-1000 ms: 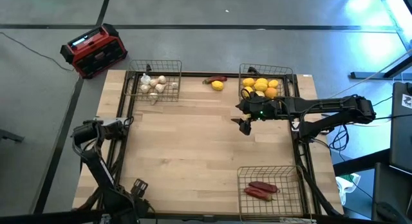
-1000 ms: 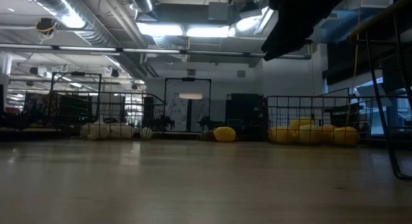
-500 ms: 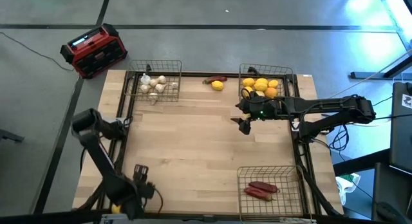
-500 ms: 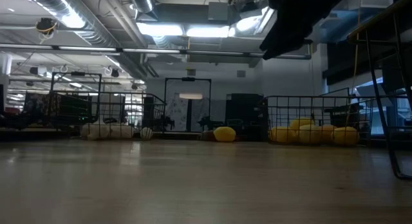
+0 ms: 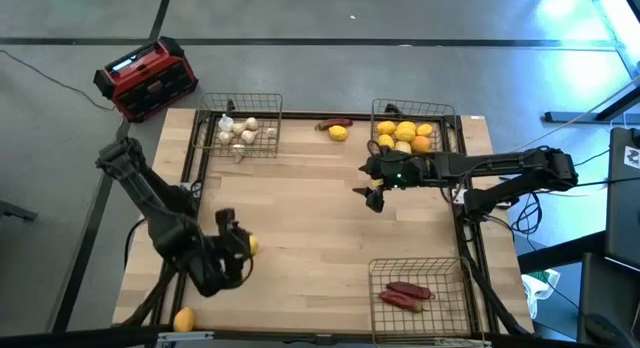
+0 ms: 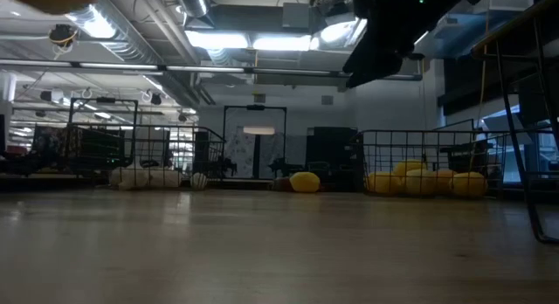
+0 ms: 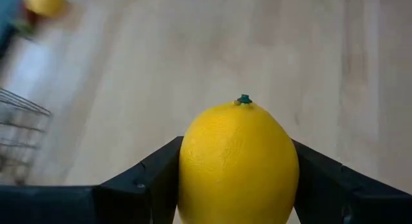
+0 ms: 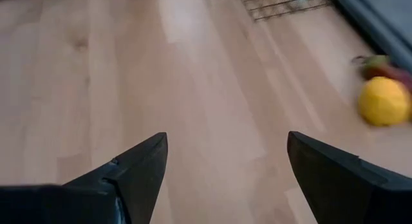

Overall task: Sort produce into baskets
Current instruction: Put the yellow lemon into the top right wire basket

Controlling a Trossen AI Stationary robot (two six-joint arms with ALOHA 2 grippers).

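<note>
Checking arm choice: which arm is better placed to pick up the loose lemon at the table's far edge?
Right, probably. The right gripper hangs open and empty near the loose lemon, which its wrist view shows ahead. The left gripper is farther off and already shut on a lemon.

Both arms are showing matte black jointed links; the right tool (image 5: 375, 194) is showing tapered black fingers (image 8: 138, 166).

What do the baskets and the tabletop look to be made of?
The baskets: thin grey wire mesh, probably metal; open grid, contents visible through the walls. The tabletop: light wood planks, matte, with visible grain and board seams; possibly laminate.
</note>
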